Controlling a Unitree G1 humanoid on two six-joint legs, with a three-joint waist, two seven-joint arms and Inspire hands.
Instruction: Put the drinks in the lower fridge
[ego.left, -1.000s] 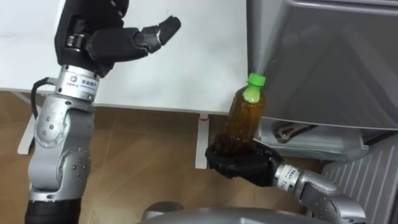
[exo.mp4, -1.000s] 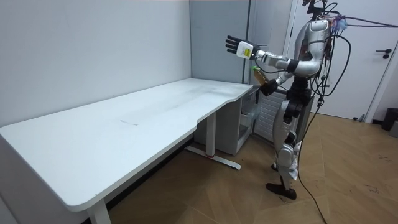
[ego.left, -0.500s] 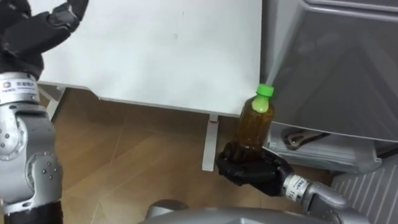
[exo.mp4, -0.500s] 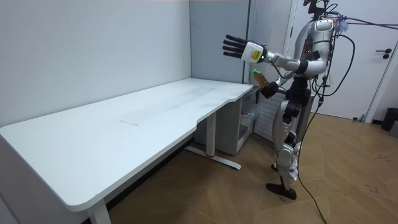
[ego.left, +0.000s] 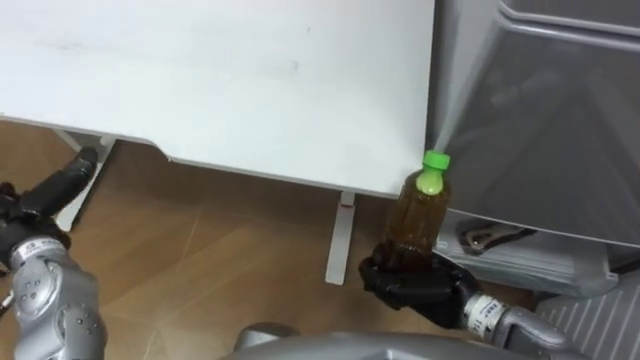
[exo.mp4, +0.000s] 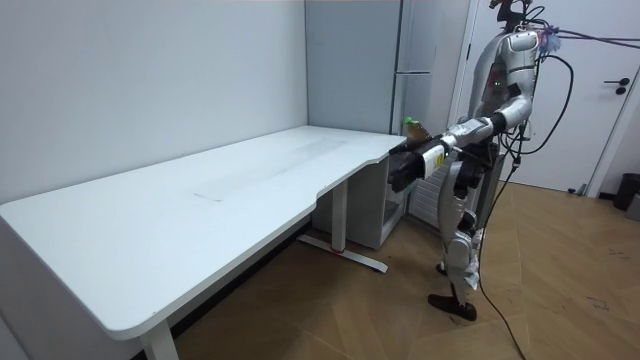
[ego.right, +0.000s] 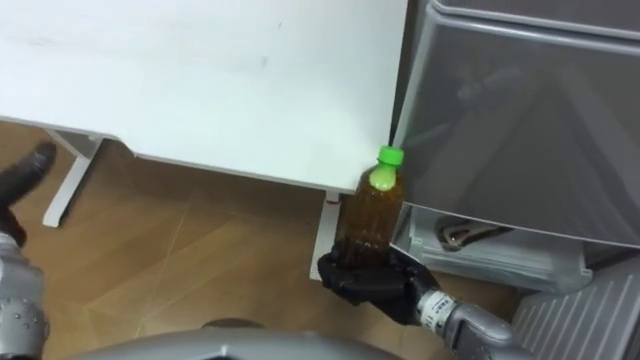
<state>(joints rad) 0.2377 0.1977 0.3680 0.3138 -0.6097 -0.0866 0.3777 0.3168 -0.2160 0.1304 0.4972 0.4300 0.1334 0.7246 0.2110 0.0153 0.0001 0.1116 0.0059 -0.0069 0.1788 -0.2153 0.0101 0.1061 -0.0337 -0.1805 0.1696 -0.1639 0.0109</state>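
Bottle (ego.left: 420, 215) in my right hand (ego.left: 410, 285), next to the fridge (ego.left: 540, 110)

My right hand is curled tight round the bottom of the brown bottle. The bottle leans towards the table with its green cap on top. It is in the air, just beside the grey fridge and the corner of the white table (ego.left: 220, 80). My left hand (ego.left: 55, 190) is low over the wood floor (ego.left: 230, 250), fingers straight, holding nothing. The print on my wrist is too tiny to read.

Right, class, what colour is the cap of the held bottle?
Bright green. The cap on the bottle shows best in the left eye view.
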